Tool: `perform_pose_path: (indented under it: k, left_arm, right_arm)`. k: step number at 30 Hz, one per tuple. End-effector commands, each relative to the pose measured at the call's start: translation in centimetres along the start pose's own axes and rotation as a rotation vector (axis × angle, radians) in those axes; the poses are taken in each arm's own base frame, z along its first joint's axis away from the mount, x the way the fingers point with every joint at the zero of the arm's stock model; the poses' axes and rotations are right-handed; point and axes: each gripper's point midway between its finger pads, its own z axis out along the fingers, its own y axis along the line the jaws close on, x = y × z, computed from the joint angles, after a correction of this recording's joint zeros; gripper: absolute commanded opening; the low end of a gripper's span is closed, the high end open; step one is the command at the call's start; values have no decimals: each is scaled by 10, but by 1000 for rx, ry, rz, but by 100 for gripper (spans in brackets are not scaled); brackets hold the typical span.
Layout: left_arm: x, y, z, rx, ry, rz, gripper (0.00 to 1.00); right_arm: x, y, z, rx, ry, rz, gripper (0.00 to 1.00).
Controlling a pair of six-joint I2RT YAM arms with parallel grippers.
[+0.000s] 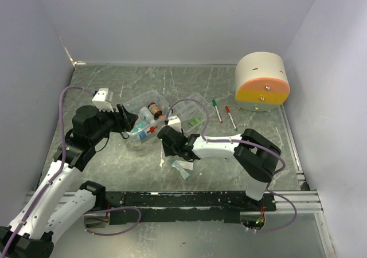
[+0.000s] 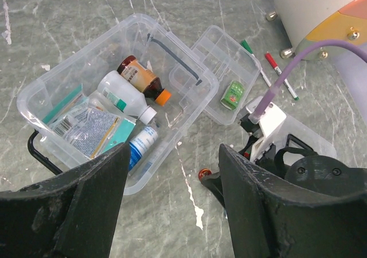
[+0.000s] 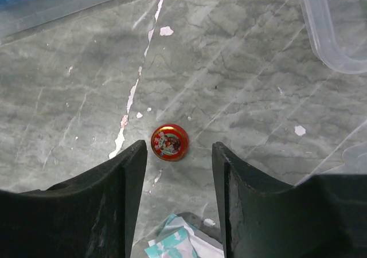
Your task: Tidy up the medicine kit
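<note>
A clear plastic box holds a brown bottle, a white bottle, a blue and white tube and flat packets. Its lid lies beside it with a small green box on it. A small red round tin lies on the table, just ahead of my open, empty right gripper. The tin also shows in the left wrist view. My left gripper is open and empty above the box's near corner. Teal and white sachets lie under the right gripper.
A green marker and a red marker lie right of the lid. A round white, orange and yellow container stands at the back right. The sachets show in the top view. Walls enclose the table.
</note>
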Motion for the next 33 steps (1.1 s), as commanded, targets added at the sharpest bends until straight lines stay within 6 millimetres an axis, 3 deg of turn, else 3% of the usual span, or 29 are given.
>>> perform_pose_path:
  k: [1,14,22,25,28,33]
  left_arm:
    - [0,3,2,-16,-12,1,74]
    - [1,3,3,-16,-7,-3,74]
    - [0,4,4,-18,-7,-4,74]
    - [0,4,4,-18,-7,-4,74]
    - [0,4,3,-19,-9,-5,74]
    - [-1,4,2,-23,-14,-4,74]
  right_arm:
    - [-13,8,5,4,-35,-20,47]
    - [0,10,13,17,-6,-58,38]
    - [6,0,16,82,10,-59,27]
    - [-5,-1,8,92,-19,-36,25]
    - [-28,-3,-7,101,-89,-6,25]
    - [-70,-33,-30,175,-204,63,25]
